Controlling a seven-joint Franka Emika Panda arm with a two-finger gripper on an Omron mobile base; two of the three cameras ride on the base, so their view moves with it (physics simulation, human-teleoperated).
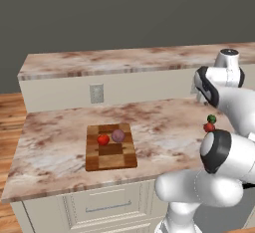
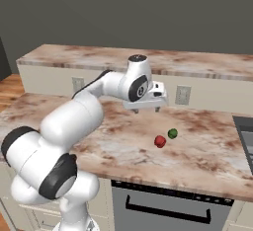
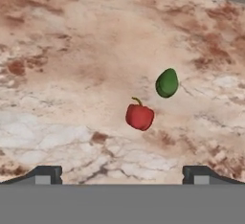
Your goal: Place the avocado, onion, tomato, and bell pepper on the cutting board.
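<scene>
the gripper point(image 2: 145, 107) hung above the counter point(image 2: 207, 151) with jaws spread wide, grasping nothing. the tomato point(image 1: 103, 139) and onion point(image 1: 118, 135) sat side by side on the cutting board point(image 1: 110, 161). the bell pepper point(image 3: 139, 116) and avocado point(image 3: 167, 83) lay near each other on the counter, well apart from the board.

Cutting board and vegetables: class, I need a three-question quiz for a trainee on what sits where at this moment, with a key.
1. True or false: the tomato and the onion lie on the cutting board.
2. Which two vegetables lie on the bare counter? A) avocado and bell pepper B) onion and avocado C) tomato and bell pepper
3. Fill in: the gripper hangs above the counter with its jaws ____ and nothing between them.

Key: 1 true; 2 A; 3 open.
</scene>
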